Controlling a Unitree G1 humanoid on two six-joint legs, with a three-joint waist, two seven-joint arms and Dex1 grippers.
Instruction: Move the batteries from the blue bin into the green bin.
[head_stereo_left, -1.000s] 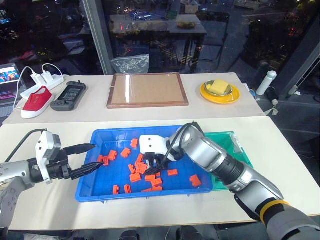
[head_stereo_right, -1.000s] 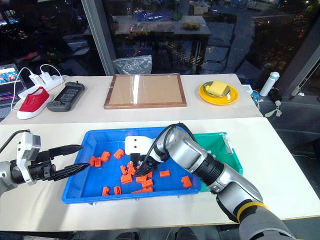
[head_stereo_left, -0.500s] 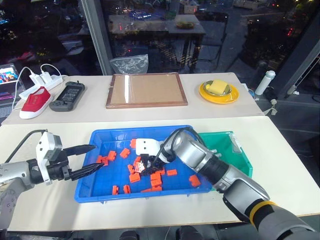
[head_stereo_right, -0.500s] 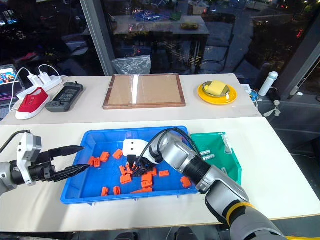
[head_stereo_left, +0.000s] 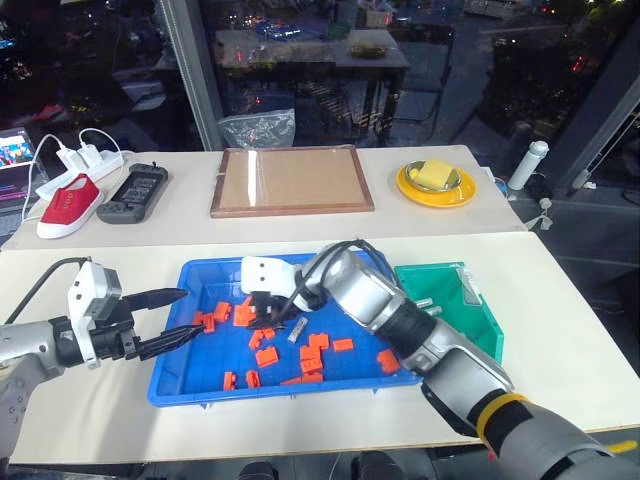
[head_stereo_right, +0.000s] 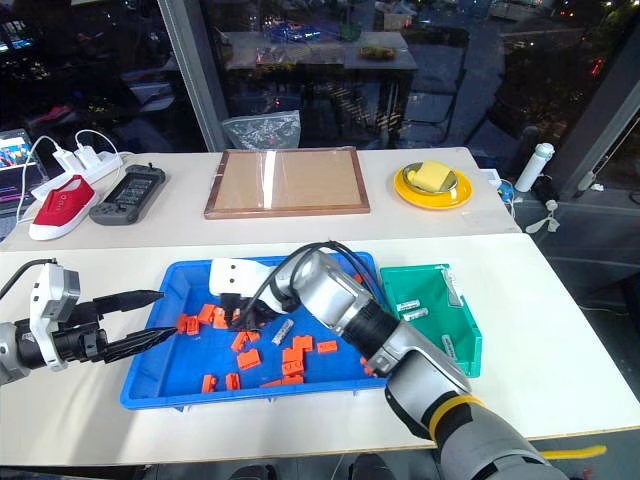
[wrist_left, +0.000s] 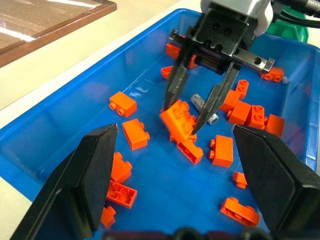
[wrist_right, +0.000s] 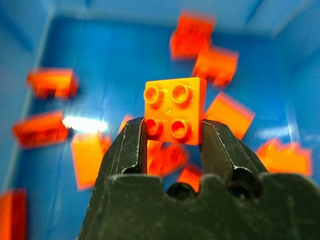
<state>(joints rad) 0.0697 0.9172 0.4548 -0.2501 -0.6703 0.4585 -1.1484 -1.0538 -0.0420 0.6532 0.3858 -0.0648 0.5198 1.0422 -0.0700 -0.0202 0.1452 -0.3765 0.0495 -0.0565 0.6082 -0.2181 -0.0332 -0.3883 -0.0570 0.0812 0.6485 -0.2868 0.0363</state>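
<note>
From my head cameras, my right gripper (head_stereo_left: 262, 313) reaches into the blue bin (head_stereo_left: 196, 374) among orange blocks (head_stereo_left: 267, 356), one battery (head_stereo_left: 295, 331) lies on the bin's floor just beside it, more batteries (head_stereo_right: 409, 309) sit in the green bin (head_stereo_right: 470, 345) touching the blue bin's right end, and my left gripper (head_stereo_left: 176, 318) hovers with fingers spread at the blue bin's left rim. In my left wrist view, my wide-open fingers (wrist_left: 95, 170) frame the right gripper, whose tips pinch an orange block (wrist_left: 178, 118) above the blue bin's floor, the battery just behind it. In my right wrist view, my two fingers (wrist_right: 131, 145) clamp a four-stud orange block over the blue bin.
</note>
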